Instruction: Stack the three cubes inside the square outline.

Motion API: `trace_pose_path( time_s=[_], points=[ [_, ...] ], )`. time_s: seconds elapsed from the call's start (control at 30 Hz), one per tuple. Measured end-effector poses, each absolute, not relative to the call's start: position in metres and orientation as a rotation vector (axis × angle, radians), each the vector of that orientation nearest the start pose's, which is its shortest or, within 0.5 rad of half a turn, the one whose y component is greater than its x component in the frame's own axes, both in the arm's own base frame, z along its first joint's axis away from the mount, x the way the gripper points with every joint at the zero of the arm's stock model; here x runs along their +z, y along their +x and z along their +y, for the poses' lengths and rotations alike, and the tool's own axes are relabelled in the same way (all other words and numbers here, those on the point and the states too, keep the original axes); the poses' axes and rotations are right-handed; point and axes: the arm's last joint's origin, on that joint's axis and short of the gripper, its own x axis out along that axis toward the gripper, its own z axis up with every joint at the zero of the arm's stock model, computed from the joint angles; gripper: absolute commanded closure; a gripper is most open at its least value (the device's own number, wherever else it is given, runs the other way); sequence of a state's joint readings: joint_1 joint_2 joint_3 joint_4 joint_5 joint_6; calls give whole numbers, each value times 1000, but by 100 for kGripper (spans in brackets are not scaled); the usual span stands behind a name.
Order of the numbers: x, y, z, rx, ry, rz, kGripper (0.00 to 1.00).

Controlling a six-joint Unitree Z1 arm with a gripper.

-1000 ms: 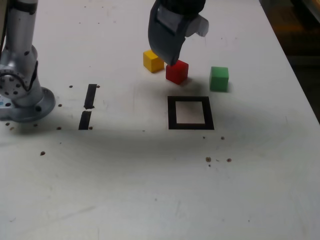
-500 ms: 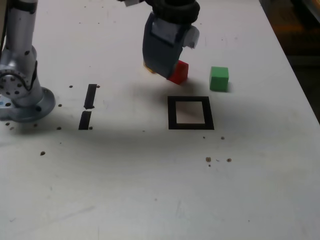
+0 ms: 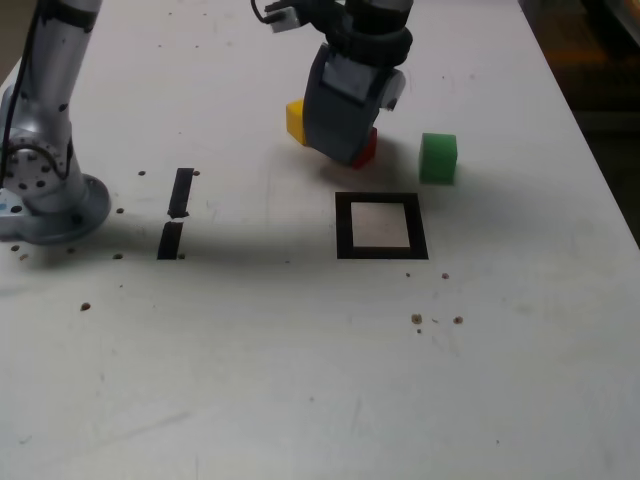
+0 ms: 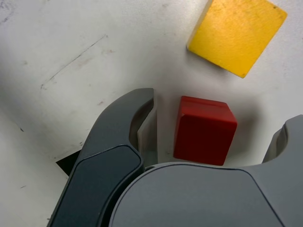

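Red cube (image 4: 203, 137), yellow cube (image 4: 236, 35), green cube (image 3: 437, 159): all outside square outline (image 3: 382, 253), unstacked.
Gripper (image 4: 221, 106) open, fingers apart, red cube between, nothing clamped; skewed closing could twist or tip the red cube, a wide finger swing could nudge the nearby yellow cube, and off-centre placing could leave a bad stack base; no brands, labels or writing readable.

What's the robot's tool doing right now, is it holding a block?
Tool: open, holding nothing; the red block sits between its fingers.
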State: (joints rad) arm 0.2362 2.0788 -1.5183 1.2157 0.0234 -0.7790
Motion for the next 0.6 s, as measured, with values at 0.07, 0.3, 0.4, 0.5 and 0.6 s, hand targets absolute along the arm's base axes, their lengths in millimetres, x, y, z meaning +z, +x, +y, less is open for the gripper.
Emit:
trace_pose_path(
  time_s=[0.07,0.3,0.4,0.5,0.6],
  points=[
    [224,352,87,868,-750,1618,41],
    [224,354,88,879,-753,1590,71],
    [221,356,90,890,-742,1563,74],
    [219,355,90,892,-742,1556,77],
    [218,355,91,891,-743,1546,80]
  ],
)
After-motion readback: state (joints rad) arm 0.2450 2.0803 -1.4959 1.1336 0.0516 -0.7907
